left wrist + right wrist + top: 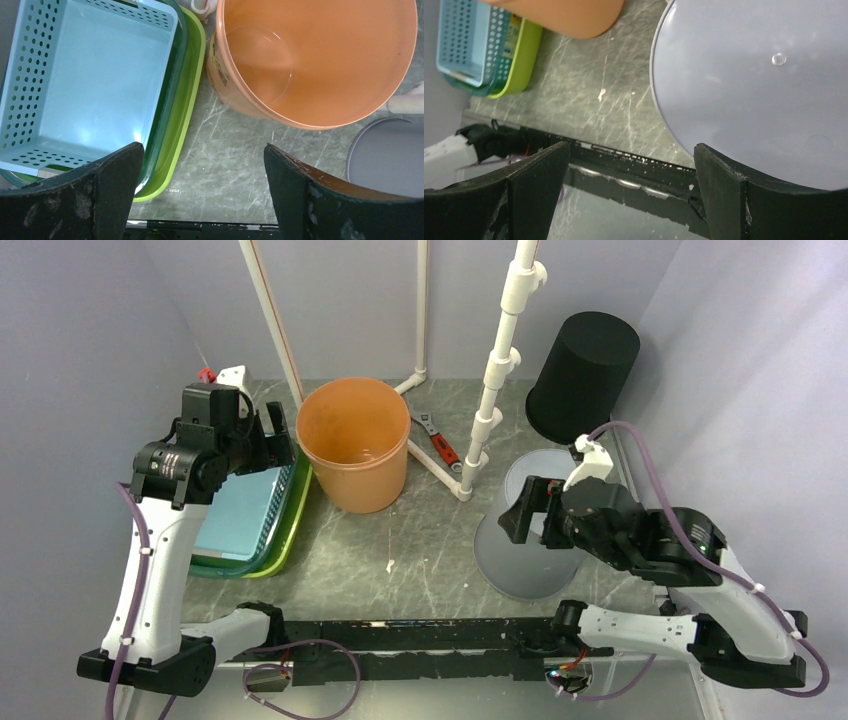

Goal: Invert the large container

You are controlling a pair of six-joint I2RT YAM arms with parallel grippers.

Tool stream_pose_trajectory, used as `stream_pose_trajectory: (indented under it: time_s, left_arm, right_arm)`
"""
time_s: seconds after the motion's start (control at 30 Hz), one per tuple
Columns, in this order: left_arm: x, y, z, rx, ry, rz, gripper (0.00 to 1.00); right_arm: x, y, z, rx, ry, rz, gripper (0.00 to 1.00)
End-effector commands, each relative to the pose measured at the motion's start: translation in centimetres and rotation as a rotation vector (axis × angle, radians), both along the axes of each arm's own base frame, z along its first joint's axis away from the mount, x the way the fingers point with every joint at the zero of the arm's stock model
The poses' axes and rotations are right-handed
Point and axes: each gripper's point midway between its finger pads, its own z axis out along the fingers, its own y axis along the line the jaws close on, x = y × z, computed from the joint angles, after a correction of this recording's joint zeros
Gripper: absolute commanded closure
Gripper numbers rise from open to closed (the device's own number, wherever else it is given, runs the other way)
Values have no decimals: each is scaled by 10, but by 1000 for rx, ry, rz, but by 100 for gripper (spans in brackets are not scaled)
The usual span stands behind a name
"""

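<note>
1. The orange plastic bucket (pixel 352 440) stands upright on the grey marbled table (pixel 430 540), mouth up and near the middle towards the back. It is the only bucket here not already inverted, so I take it for the task's thing.
2. A pale grey plastic bucket (pixel 530 565) sits base-up at the right. A black bucket (pixel 585 370) leans base-up against the far right wall.
3. The left fingers (pixel 277 440) are spread wide and grasp nothing. They hover above the edge of the blue perforated basket (pixel 240 515), which is nested in green trays.
4. The right fingers (pixel 520 512) are likewise released and empty, and they hang over the grey bucket's base.
5. The relation that matters is that the orange bucket lies just beside the left fingers, on their right. Its long axis is vertical, and its rim is roughly level with them.
6. The left arm is clearly the nearer. The right arm is well apart from the bucket, with the white pipe post (pixel 495 390) standing between the two.
7. Judgement — the flip has not begun. A grip on the near rim or wall would come first.
</note>
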Motion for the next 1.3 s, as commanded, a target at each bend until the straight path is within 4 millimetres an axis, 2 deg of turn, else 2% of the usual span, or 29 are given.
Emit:
stream_pose_trajectory:
  time_s: [0.0,0.17,0.23,0.33,0.4,0.57,0.67,0.83,0.97,1.07,1.27]
  left_arm:
    - [5,-7,5,-41,-26,-11,5]
    - [5,-7,5,-40,-31,-17,5]
    - [5,-6,4,-38,-31,-12,5]
    - [5,-7,4,-44,-33,-15,5]
    - [6,-9,4,-53,-34,-17,5]
    - [8,-13,5,-65,-32,-32,5]
    - [7,-11,6,-57,-35,-29,5]
    - [4,-11,8,-63,-45,-31,5]
    - [2,-13,8,-75,-45,-35,5]
    - [1,-15,8,-81,-45,-41,5]
    - [1,-18,8,-94,-43,-58,5]
  right_arm:
    - [-19,10,9,45,23,138,2]
    - [-32,3,-39,-74,159,143,2]
    - [-34,-2,-45,-79,169,127,2]
    - [-27,-25,-49,-112,168,-22,1]
    - [-22,-31,-53,-127,163,-75,1]
    - [-1,-39,-67,-226,115,-200,1]
    - [14,-44,-68,-254,74,-303,0]
    - [39,-57,-59,-302,13,-442,0]
    - [51,-78,-53,-312,-32,-556,0]
    - [63,-80,-56,-317,-22,-531,0]
    - [94,-88,-80,-304,95,-490,0]
